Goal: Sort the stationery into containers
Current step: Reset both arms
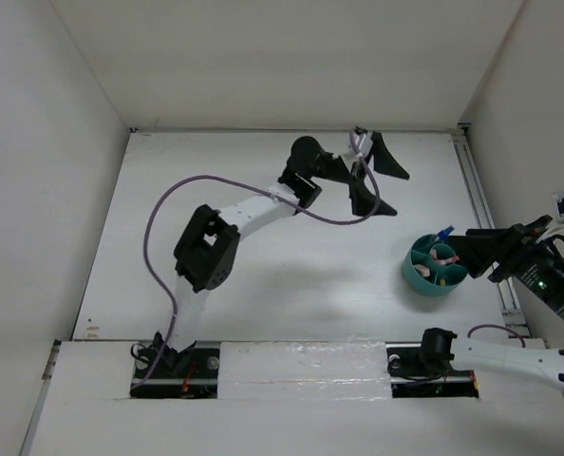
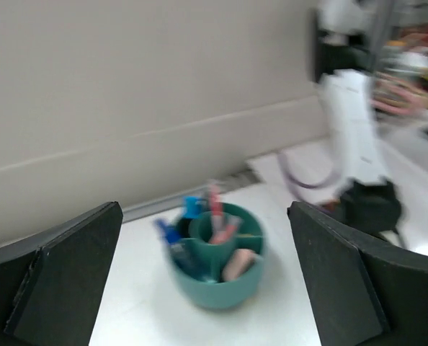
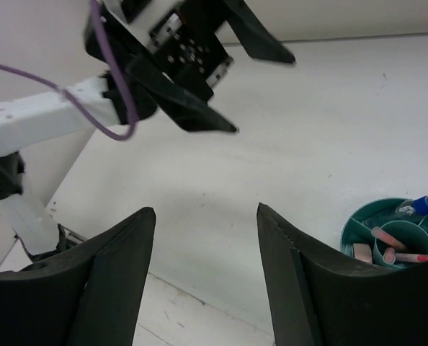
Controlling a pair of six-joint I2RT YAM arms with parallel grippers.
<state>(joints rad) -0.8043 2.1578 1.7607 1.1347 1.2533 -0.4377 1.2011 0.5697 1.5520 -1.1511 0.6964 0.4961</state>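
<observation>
Now, left: the left hand (image 1: pixel 396 194) has its jaws spread wide with nothing between them. It points to the right over the far part of the table (image 1: pixel 263 313), well apart from the cup (image 1: pixel 419 285).
Right: the right hand (image 3: pixel 205 211) has its jaws apart and holds nothing. In the top view its fingers lie over the right side of the cup.
Container: the cup is round and teal. It stands upright near the right edge of the table, and inner walls split it into compartments.
Inside: a blue-capped piece (image 3: pixel 423 203) sticks up past the rim. 2 pink pencils (image 3: pixel 414 256) lean in the round middle well. A pale eraser block (image 3: pixel 361 251) sits in an outer compartment just beside that well.
Around: a purple cable (image 1: pixel 159 228) loops from the left arm's base up along the arm.
</observation>
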